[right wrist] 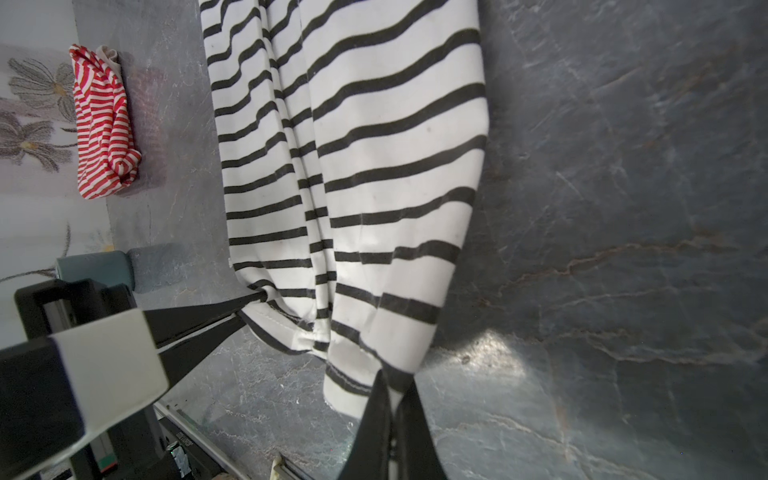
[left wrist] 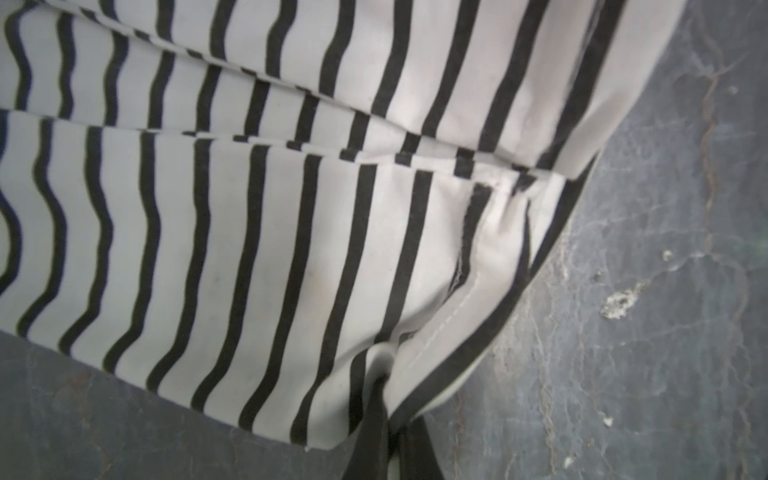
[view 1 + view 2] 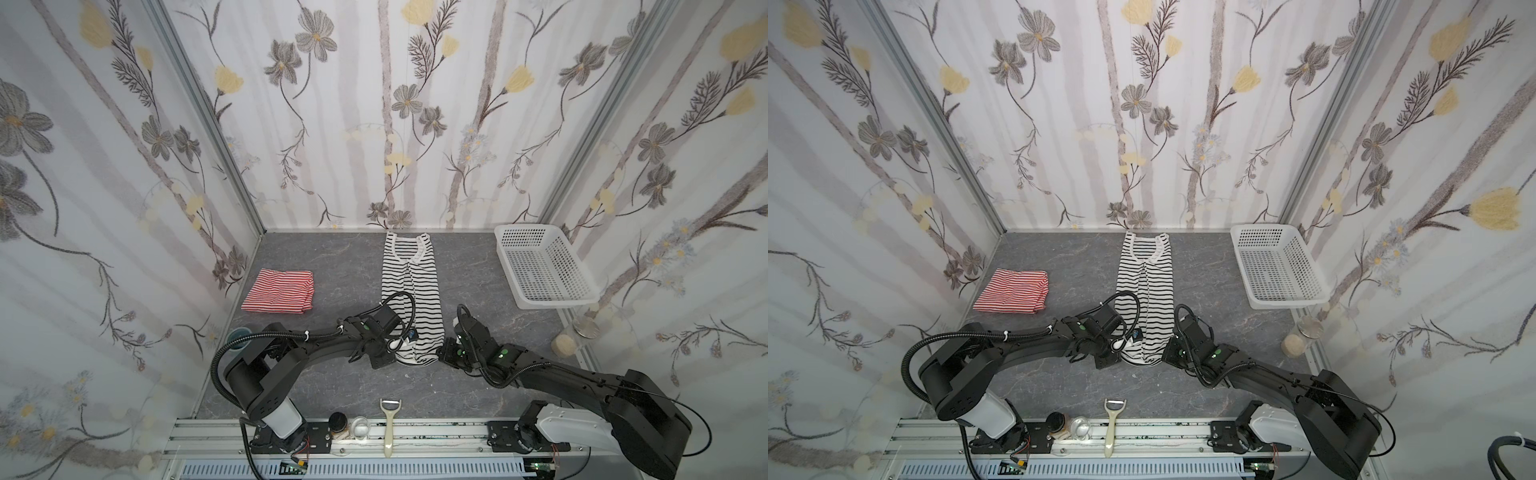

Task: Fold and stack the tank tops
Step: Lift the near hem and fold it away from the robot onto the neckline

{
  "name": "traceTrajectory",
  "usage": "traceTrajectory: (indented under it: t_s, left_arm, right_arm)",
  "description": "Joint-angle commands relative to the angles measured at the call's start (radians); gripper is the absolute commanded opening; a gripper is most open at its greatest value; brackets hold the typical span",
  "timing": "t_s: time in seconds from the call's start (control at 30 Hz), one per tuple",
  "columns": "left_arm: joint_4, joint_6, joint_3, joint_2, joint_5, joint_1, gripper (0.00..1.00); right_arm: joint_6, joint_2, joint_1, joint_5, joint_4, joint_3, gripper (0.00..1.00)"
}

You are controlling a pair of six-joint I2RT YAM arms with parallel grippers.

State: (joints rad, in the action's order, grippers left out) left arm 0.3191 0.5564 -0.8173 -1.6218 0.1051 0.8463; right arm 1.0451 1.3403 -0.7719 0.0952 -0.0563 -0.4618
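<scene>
The white tank top with thin black stripes point(image 3: 411, 286) point(image 3: 1147, 286) lies lengthwise mid-table, its sides folded inward and its neckline at the far end. My left gripper point(image 3: 397, 345) point(image 3: 1126, 345) point(image 2: 388, 384) is shut on the near left corner of its hem. It also shows in the right wrist view, left gripper point(image 1: 257, 302). My right gripper point(image 3: 439, 354) point(image 3: 1163, 353) point(image 1: 395, 380) is shut on the near right corner of the hem. The hem is bunched and slightly raised between them. The red-and-white tank top point(image 3: 280, 291) point(image 3: 1013, 291) point(image 1: 104, 124) rests folded at the left.
A white perforated basket point(image 3: 544, 266) point(image 3: 1279, 266) stands at the back right. A jar point(image 3: 571, 338) lies by the right wall and a teal cup point(image 3: 240, 334) sits by the left arm. On the front rail are a peeler point(image 3: 389, 424), a dark-lidded jar point(image 3: 338, 422) and a small glass point(image 3: 360, 427).
</scene>
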Motion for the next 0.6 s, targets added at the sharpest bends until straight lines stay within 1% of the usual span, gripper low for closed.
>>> traceTrajectory:
  t_s: [0.0,0.07,0.23,0.3,0.43,0.57]
  left_arm:
    - [0.084,0.025,0.008,0.001,-0.018,0.018,0.00]
    - [0.108,0.016,-0.004,0.026,0.039,0.026,0.00]
    - [0.250,-0.002,-0.073,0.100,0.279,0.030,0.00]
    - [0.312,-0.005,-0.104,0.116,0.335,0.030,0.00]
    - [0.381,-0.003,-0.145,0.152,0.362,0.029,0.00]
    - [0.410,-0.001,-0.204,0.169,0.329,-0.001,0.00]
  right_arm:
    - [0.006,-0.023,0.000,-0.011,-0.017,-0.003,0.00]
    - [0.010,-0.054,-0.003,-0.013,-0.035,0.003,0.00]
    - [0.034,-0.141,-0.006,0.001,-0.129,0.003,0.00]
    - [0.048,-0.184,-0.007,0.000,-0.164,0.003,0.00]
    - [0.058,-0.257,-0.009,0.004,-0.227,-0.033,0.00]
    - [0.047,-0.281,-0.005,0.010,-0.267,-0.116,0.00]
